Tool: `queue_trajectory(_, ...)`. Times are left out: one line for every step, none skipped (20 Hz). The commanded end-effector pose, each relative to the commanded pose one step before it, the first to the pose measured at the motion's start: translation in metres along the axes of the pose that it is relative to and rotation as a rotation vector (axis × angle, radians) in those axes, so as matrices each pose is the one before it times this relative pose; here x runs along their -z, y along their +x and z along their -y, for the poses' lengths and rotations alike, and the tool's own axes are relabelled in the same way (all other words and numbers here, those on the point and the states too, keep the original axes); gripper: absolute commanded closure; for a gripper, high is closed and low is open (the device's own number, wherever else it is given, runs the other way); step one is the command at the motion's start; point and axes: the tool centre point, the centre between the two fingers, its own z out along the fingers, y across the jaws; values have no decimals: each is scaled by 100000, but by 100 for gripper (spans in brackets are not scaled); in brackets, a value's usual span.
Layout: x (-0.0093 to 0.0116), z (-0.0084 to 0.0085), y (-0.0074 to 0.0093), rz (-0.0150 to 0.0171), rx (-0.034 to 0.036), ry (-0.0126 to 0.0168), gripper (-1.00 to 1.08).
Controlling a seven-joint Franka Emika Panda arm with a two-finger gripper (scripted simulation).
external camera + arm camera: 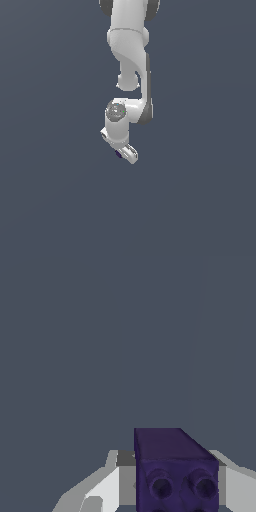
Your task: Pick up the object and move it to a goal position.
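The object is a small dark purple-indigo block [175, 466] with round hollow-topped studs on the face turned to the wrist camera. It sits between my white fingers [102, 488], which close against its sides. In the exterior view only a dark sliver of the object [119, 154] shows beside my gripper [122, 152], which hangs tilted under the white arm. The gripper is shut on the object. No goal marker shows in either view.
The white arm [129, 45] reaches down from the top of the exterior view. A plain dark grey surface [50, 175] fills the background in both views, with nothing else on it.
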Motion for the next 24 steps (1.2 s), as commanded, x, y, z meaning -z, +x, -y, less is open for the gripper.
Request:
queue_trajectory(-25,-13,1,13,-14,-21,108)
queue_trajectory(0,0,0,0,0,0,108)
queue_trajectory(18,7,-7,0,0,0,108)
queue_trajectory(22,-13,1,0,0,0,108)
queue_trajectory(65,-40,3,0,0,0,108)
queue_trajectory(108,-67,5,0,0,0,108)
queue_trajectory(152,-94,7,0,0,0,108)
queue_trajectory(195,-121,10,0,0,0,108)
queue_trajectory(239,-148,12,0,0,0,108)
queue_trajectory(284,-175,14,0,0,0,108)
queue_trajectory(338,-203,17,29,2,62,108)
queue_trajectory(373,-230,19,0,0,0,108)
queue_trajectory(419,-257,21,0,0,0,108)
queue_trajectory(465,-285,24,0,0,0,108)
queue_trajectory(512,-314,26,0,0,0,108)
queue_trajectory(554,-359,43,45,-31,42,108)
queue_trajectory(608,-371,32,0,0,0,108)
queue_trajectory(657,-401,35,0,0,0,108)
queue_trajectory(707,-431,38,0,0,0,108)
queue_trajectory(755,-478,55,43,-27,47,108)
queue_trajectory(812,-493,45,0,0,0,108)
queue_trajectory(867,-525,49,0,0,0,108)
queue_trajectory(911,-573,68,43,-30,45,108)
queue_trajectory(941,-568,56,0,0,0,108)
